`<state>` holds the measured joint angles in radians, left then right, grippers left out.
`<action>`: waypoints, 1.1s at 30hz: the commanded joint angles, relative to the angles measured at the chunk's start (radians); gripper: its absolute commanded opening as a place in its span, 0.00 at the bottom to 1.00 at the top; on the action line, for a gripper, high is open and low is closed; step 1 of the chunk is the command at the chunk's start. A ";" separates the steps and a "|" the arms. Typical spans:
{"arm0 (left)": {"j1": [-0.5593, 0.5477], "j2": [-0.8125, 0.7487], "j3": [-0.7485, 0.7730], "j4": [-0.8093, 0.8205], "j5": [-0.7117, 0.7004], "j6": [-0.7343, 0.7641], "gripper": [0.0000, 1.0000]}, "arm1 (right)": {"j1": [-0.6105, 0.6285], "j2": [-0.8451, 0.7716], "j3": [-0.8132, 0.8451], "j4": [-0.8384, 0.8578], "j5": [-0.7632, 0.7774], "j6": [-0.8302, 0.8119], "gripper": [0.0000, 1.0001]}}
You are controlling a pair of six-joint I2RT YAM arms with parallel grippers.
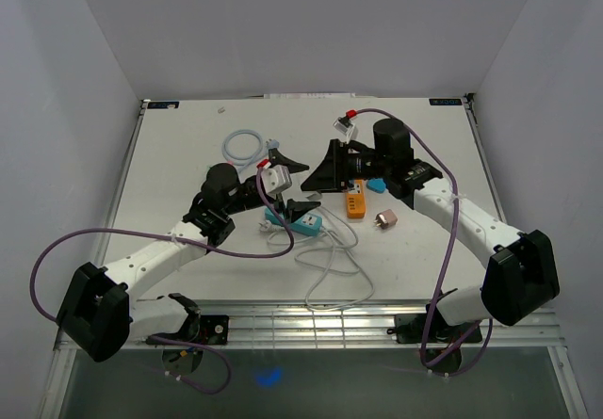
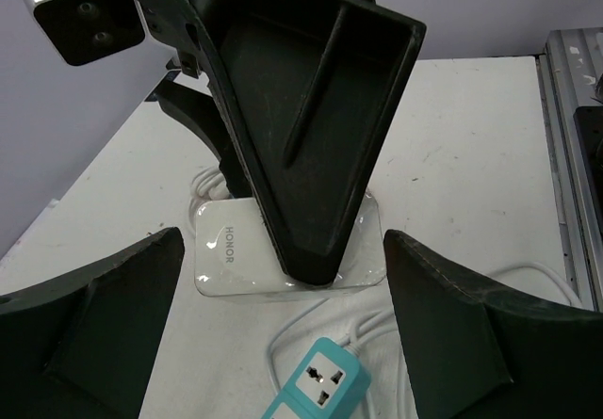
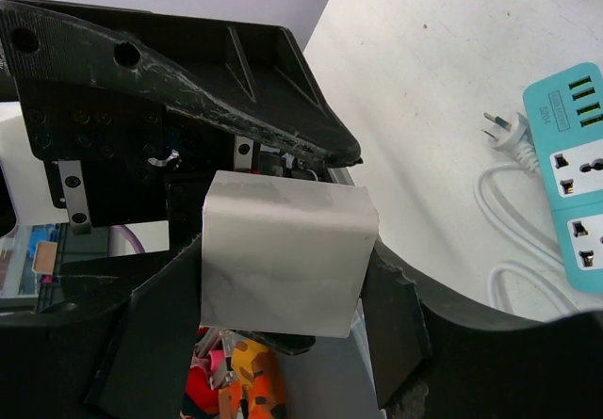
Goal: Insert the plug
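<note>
A: Right arm?

B: Right gripper (image 3: 281, 249) is clamped on the white glossy rectangular charger block marked HONOR (image 3: 283, 273), with one black finger (image 3: 391, 315) on each side face. The left wrist view shows the same block (image 2: 226, 249) above the white counter (image 1: 188, 155), with a right finger pressed across its top. The block does not touch the counter.

A: Left arm?

B: Left gripper (image 2: 283, 249) is spread wide with nothing held. Its fingers (image 2: 94, 334) stand either side of the block, apart from it.

A: The socket?

B: The teal plastic power strip with white socket faces (image 1: 301, 219) lies flat on the counter, just near-side of both grippers. From the left wrist its end socket (image 2: 320, 381) sits just below the block, not touching. The right wrist view shows it (image 3: 570, 184) off to the side.

A: Anything else?

B: A loose white cable (image 1: 330, 259) loops toward the near edge. An orange rectangular device (image 1: 356, 201) lies beside the right gripper (image 1: 320, 176), and a light-blue cable coil (image 1: 245, 144) lies farther back.
</note>
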<state>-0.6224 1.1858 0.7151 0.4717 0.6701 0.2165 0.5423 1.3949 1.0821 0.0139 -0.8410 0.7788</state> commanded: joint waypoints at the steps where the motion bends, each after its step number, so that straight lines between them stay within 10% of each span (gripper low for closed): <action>1: -0.005 -0.026 0.006 0.054 0.023 0.009 0.97 | 0.007 -0.024 0.019 0.081 -0.032 0.025 0.47; 9: -0.005 -0.020 -0.003 0.077 0.036 0.003 0.69 | 0.016 -0.011 0.007 0.133 -0.041 0.054 0.48; 22: -0.005 -0.043 -0.019 0.007 0.055 0.043 0.00 | 0.013 0.006 0.082 -0.018 0.005 -0.078 0.98; 33: -0.010 -0.022 0.076 -0.234 0.003 0.119 0.00 | 0.031 0.039 0.380 -0.586 0.354 -0.452 0.75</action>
<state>-0.6250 1.1767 0.7296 0.2989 0.6884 0.2943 0.5594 1.4483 1.3846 -0.3920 -0.6209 0.4583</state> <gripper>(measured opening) 0.671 0.762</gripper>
